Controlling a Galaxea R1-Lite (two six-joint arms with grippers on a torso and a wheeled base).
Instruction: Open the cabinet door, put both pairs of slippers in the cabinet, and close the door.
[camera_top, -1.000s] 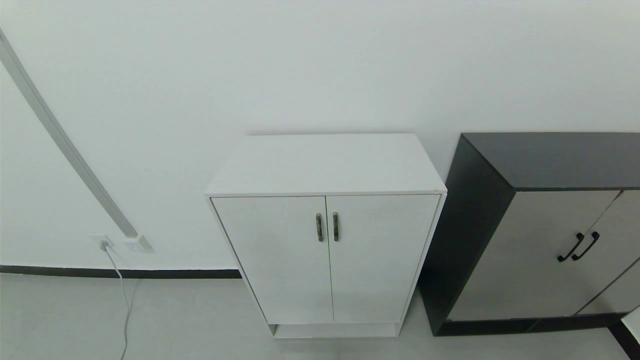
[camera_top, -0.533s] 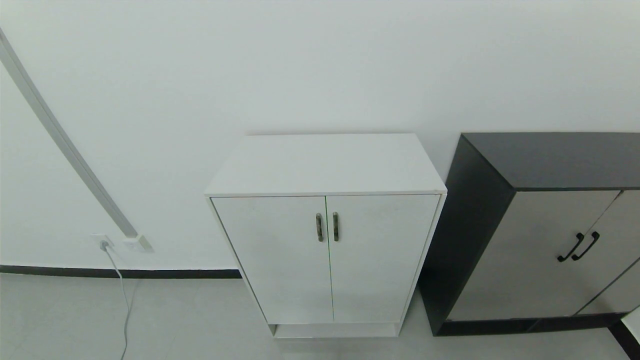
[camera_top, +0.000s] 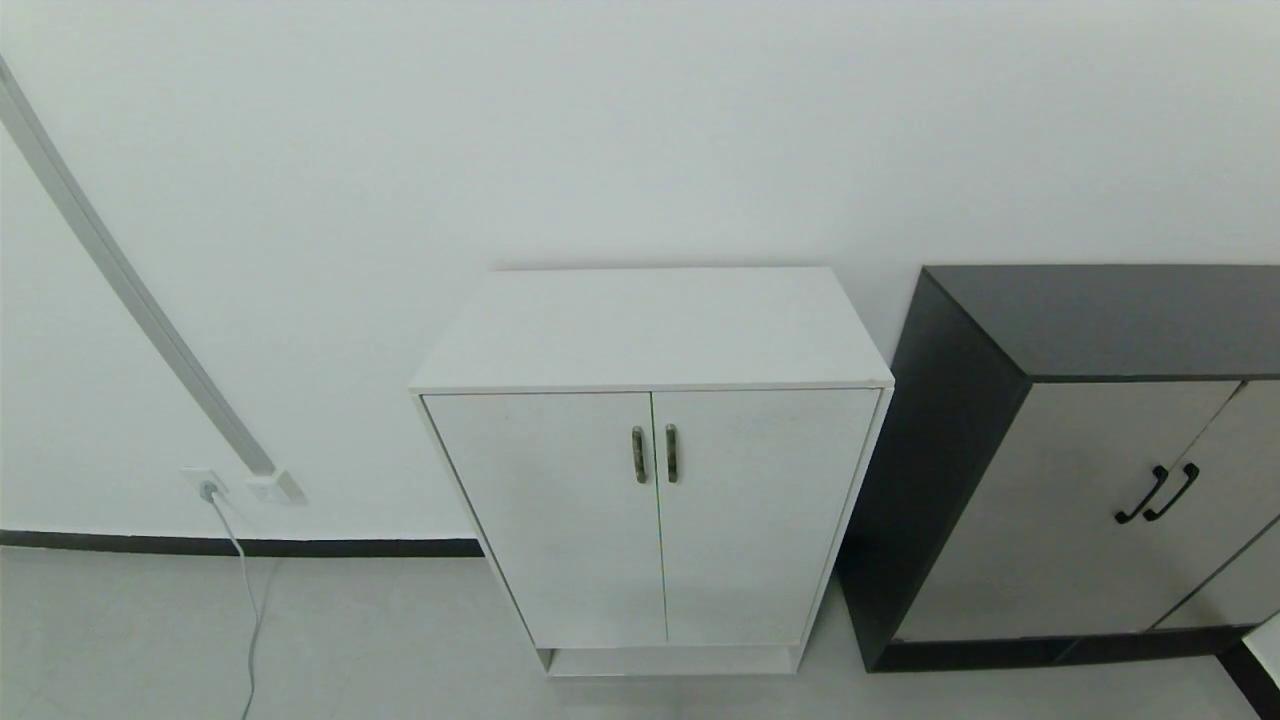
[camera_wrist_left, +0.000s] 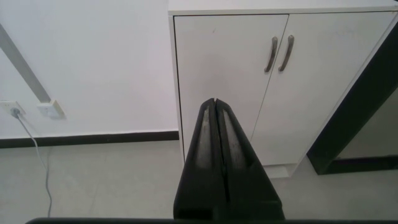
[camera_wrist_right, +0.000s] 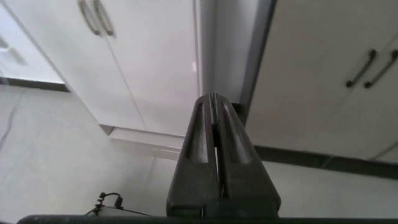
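Observation:
A white two-door cabinet (camera_top: 650, 500) stands against the wall with both doors closed; two dark vertical handles (camera_top: 654, 454) sit side by side at the centre seam. In the left wrist view my left gripper (camera_wrist_left: 214, 104) is shut and empty, held back from the cabinet (camera_wrist_left: 273, 81), its tip pointing at the left door below the handles (camera_wrist_left: 279, 54). In the right wrist view my right gripper (camera_wrist_right: 213, 99) is shut and empty, off the white cabinet's (camera_wrist_right: 143, 68) right lower corner, near the gap to the dark cabinet (camera_wrist_right: 323, 81).
A dark cabinet (camera_top: 1080, 450) with grey doors and black handles stands close to the right of the white one. A wall socket with a grey cable (camera_top: 240, 570) is at the left, below a slanted wall conduit (camera_top: 120, 270). Grey floor lies in front.

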